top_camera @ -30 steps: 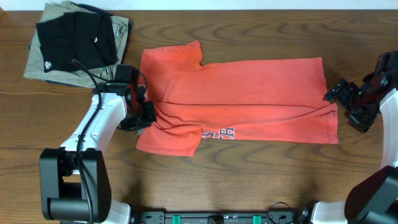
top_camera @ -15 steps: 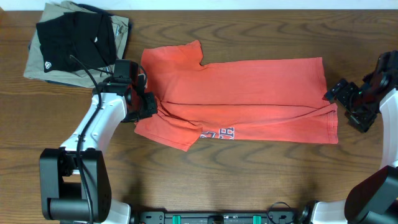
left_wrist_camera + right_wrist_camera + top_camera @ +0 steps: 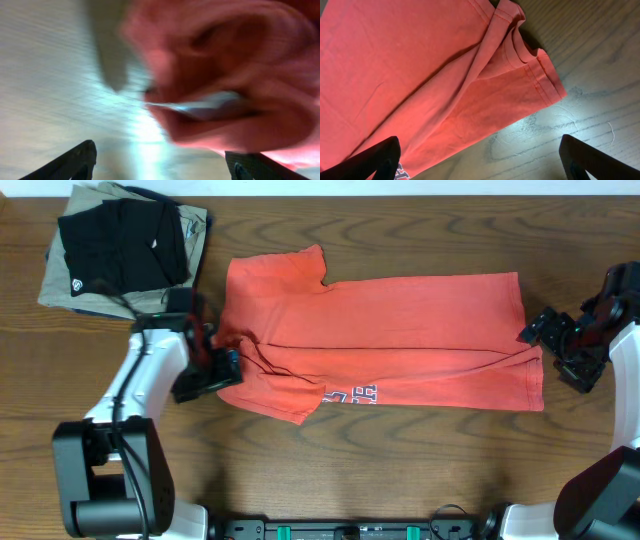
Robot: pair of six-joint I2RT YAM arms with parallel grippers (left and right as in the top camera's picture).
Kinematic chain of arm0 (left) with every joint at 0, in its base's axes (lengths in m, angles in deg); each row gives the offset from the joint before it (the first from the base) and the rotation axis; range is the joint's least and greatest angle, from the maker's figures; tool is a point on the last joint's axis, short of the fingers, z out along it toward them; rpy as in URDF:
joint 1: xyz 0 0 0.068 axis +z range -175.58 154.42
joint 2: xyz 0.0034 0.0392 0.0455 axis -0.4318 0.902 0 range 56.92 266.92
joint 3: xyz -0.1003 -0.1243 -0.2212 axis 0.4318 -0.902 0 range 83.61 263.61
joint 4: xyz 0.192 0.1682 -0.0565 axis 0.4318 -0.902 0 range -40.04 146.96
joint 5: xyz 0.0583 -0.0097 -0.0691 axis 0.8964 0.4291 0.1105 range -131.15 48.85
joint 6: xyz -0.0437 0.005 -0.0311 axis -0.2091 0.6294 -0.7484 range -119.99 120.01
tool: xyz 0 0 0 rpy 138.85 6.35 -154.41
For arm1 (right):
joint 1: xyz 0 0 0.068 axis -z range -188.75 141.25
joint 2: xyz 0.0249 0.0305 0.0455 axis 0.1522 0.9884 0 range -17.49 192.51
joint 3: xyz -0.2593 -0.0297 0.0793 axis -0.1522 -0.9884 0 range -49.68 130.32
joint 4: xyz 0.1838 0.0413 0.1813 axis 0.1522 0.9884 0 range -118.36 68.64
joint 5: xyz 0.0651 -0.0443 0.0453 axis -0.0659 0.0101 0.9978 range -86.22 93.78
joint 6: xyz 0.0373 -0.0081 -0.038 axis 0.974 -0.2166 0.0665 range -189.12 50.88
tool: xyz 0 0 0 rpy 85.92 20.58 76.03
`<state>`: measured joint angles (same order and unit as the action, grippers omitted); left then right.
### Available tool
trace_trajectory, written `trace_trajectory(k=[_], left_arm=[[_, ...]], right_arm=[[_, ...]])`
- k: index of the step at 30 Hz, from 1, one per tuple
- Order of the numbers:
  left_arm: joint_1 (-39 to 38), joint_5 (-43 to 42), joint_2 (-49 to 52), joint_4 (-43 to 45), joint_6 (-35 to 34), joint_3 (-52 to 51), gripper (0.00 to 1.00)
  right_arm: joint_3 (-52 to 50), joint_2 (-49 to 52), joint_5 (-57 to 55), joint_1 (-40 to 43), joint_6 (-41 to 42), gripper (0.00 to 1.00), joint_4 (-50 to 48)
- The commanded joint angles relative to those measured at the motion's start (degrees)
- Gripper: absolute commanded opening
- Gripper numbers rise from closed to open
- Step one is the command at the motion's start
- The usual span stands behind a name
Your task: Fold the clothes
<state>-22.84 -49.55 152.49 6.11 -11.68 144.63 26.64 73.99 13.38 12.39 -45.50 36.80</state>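
The clothes, a red-orange T-shirt (image 3: 400, 320), lie across the middle of the table, folded lengthwise, with white-and-blue lettering (image 3: 352, 393) showing at the front edge. My left gripper (image 3: 222, 368) sits at the shirt's left end by the sleeve, open and empty. In the blurred left wrist view, bunched red cloth (image 3: 230, 75) lies just beyond the open left gripper (image 3: 160, 167). My right gripper (image 3: 553, 345) stands open just off the shirt's right hem. In the right wrist view, the hem corner (image 3: 540, 70) lies ahead of the right gripper (image 3: 480, 162), with bare wood between the fingers.
A folded black garment (image 3: 120, 245) lies on a folded khaki garment (image 3: 60, 285) at the back left corner. The wooden table (image 3: 420, 460) shows in front of the shirt. The left arm (image 3: 140, 395) reaches in from the front left.
My left gripper has opened and let go of the shirt's left sleeve edge, then drawn back a little to the left. The right arm has not moved.
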Motion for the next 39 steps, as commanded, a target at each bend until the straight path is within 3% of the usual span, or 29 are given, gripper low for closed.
trace_trajectory(k=[1, 6, 16, 25, 36, 39], left_arm=[[4.39, 1.55, -0.61, -0.26, 1.18, -0.33, 0.85], [8.24, -7.78, 0.13, 5.84, 6.99, -4.5, 0.85], [8.15, -18.6, 0.68, 13.2, 17.18, -7.34, 0.85], [7.78, -19.28, 0.68, 16.61, 19.45, -11.43, 0.84], [7.78, -21.2, 0.68, 15.74, 19.41, -14.51, 0.7], [7.78, -22.18, 0.66, 15.34, 19.39, -14.49, 0.56]], right_arm=[[-0.31, -0.09, 0.07, -0.98, -1.44, 0.99, 0.26], [-0.31, -0.09, 0.04, -0.98, -1.44, 0.99, 0.13], [-0.31, -0.09, 0.04, -0.98, -1.46, 0.99, -0.2], [-0.31, -0.09, 0.04, -0.98, -1.44, 0.99, -0.44], [-0.31, -0.09, 0.07, -0.98, -1.42, 0.99, -0.46], [-0.31, -0.09, 0.07, -0.98, -1.42, 0.99, -0.44]])
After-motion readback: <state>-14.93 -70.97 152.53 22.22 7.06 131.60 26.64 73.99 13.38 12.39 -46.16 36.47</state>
